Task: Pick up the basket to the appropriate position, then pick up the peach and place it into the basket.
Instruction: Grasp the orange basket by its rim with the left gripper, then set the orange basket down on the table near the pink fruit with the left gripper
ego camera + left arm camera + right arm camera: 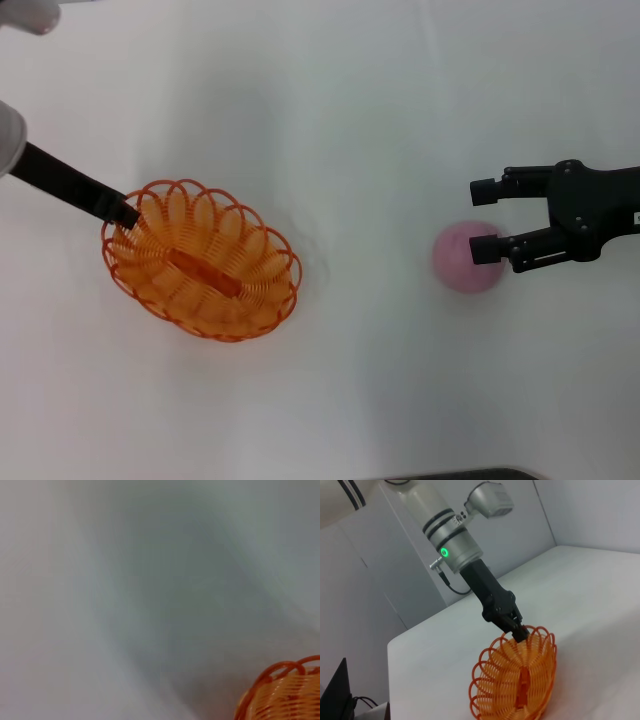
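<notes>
My left gripper (124, 213) is clamped on the scalloped rim of the orange basket (200, 262), at the end of the basket nearest my left arm; the rest of the basket extends away from that gripper toward the middle of the white table (330, 110). From the right wrist camera the same gripper (519, 631) is seen reaching down at a slant from its grey wrist and pinching the top of the rim, with the basket (515, 682) below it, its looped wire sides and flat centre strip in plain sight. The left wrist camera catches only a corner of the basket (285, 692) against the blank table top. On the other side, my right gripper (486, 217) hangs with its fingers spread wide, one black fingertip (486, 249) overlapping the pink peach (462, 258) and the other fingertip lying past the fruit's far edge, over bare table. The peach sits on the table just below and beside that gripper's opening, not held by it. The basket and the peach lie well apart, the basket at my left gripper and the peach at my right, with open white table between them.
</notes>
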